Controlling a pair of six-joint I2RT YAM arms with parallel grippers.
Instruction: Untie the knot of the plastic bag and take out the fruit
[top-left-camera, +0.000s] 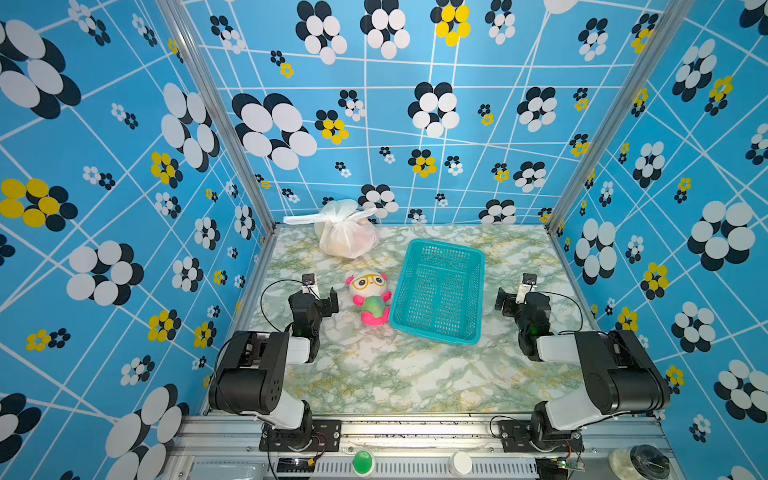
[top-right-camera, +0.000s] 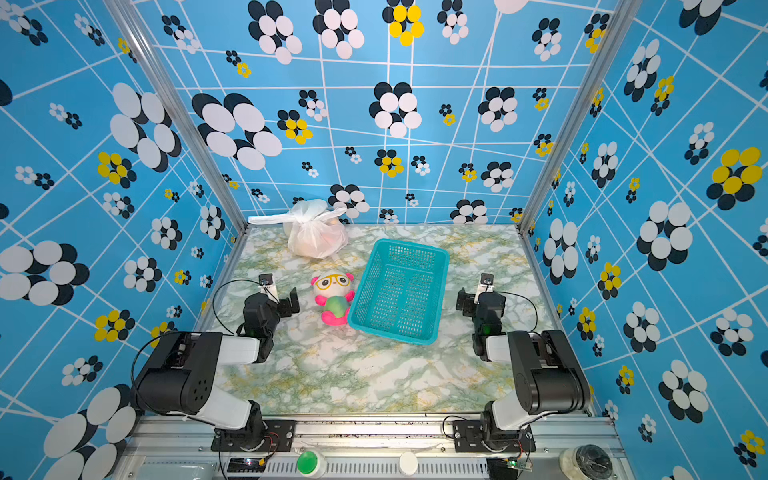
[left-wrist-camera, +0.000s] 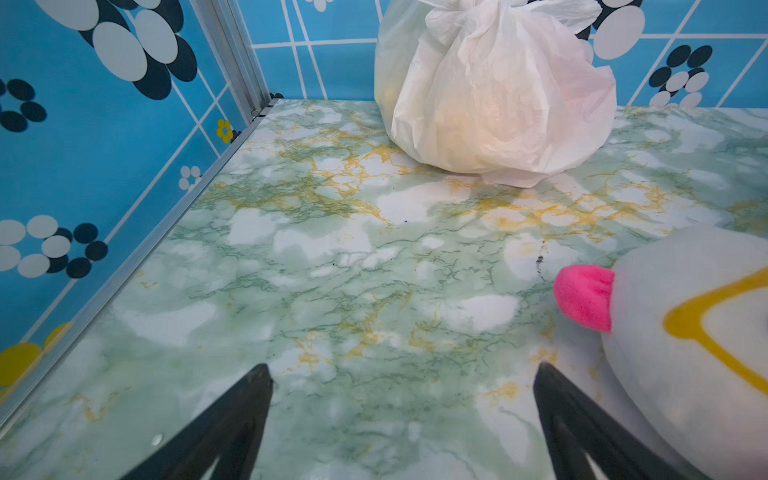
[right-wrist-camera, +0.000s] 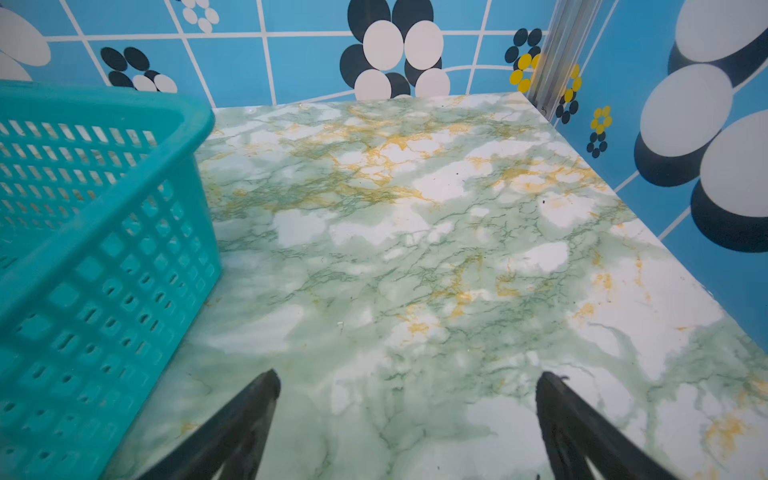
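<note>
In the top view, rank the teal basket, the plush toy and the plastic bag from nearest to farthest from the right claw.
Measured from the open right claw, in a top view:
1. The teal basket: just beside the claw, toward the middle.
2. The plush toy: beyond the basket, left of centre.
3. The plastic bag: farthest, at the rear left.

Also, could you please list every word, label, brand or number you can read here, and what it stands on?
None can be read. The bag, basket and plush toy show no print; the walls carry only flowers and lines.
Any marking on the circuit board is too small to read.
</note>
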